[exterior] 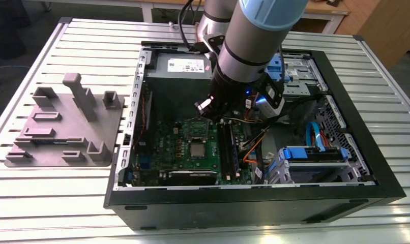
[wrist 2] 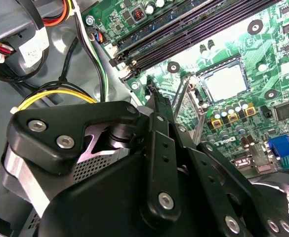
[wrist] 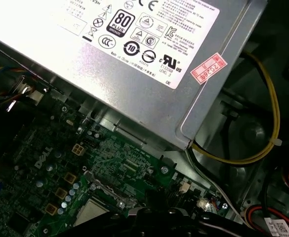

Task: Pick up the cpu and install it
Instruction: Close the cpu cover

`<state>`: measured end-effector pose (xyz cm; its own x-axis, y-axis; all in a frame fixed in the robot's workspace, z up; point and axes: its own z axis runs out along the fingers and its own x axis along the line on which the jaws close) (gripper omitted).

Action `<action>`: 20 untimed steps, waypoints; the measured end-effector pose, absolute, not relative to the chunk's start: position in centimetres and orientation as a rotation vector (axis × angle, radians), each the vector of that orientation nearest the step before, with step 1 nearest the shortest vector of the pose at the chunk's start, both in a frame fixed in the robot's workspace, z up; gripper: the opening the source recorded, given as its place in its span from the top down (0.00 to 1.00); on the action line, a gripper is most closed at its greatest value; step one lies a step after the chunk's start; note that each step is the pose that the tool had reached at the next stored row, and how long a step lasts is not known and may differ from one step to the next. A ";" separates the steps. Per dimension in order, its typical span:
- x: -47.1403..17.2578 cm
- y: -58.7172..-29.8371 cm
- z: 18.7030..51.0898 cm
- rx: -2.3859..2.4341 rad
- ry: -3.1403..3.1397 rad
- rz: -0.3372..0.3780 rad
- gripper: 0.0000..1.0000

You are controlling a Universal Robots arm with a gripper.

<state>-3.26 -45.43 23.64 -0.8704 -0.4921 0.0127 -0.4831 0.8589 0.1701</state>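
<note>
My arm (exterior: pixel 249 46) reaches down into the open computer case (exterior: pixel 259 201) lying on the slatted worktop (exterior: pixel 69 198), with the gripper (wrist 2: pixel 156 106) hanging above the green motherboard (exterior: pixel 171 147), on the side of it nearest the grey power supply box (wrist: pixel 134 64). In the second wrist view its black fingers (wrist 2: pixel 159 123) lie pressed together with nothing between them, so I read the gripper as closed and empty. The cpu (wrist 2: pixel 227 80) sits flat inside the silver socket frame (wrist 2: pixel 240 61) near the middle of the motherboard, its silvery-grey top facing up; in the exterior view I see the cpu at (exterior: pixel 196 150), just beyond the gripper's tips and apart from them. The long black memory slots (wrist 2: pixel 198 29) run along the motherboard beside the socket frame. A yellow cable (wrist: pixel 268 148) curls past the corner of the power supply box. Outside the case, a grey fixture plate (exterior: pixel 62 132) with upright blocks rests on the worktop.
</note>
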 end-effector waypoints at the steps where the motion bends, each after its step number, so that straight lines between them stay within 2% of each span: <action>1: -3.3 -45.4 23.7 0.781 -2.975 -0.250 0.89; 20: -3.4 -45.1 24.0 0.811 -2.966 -0.249 0.89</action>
<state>-3.37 -45.14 23.97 -0.8604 -0.5095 0.0125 -0.5003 0.8490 0.1700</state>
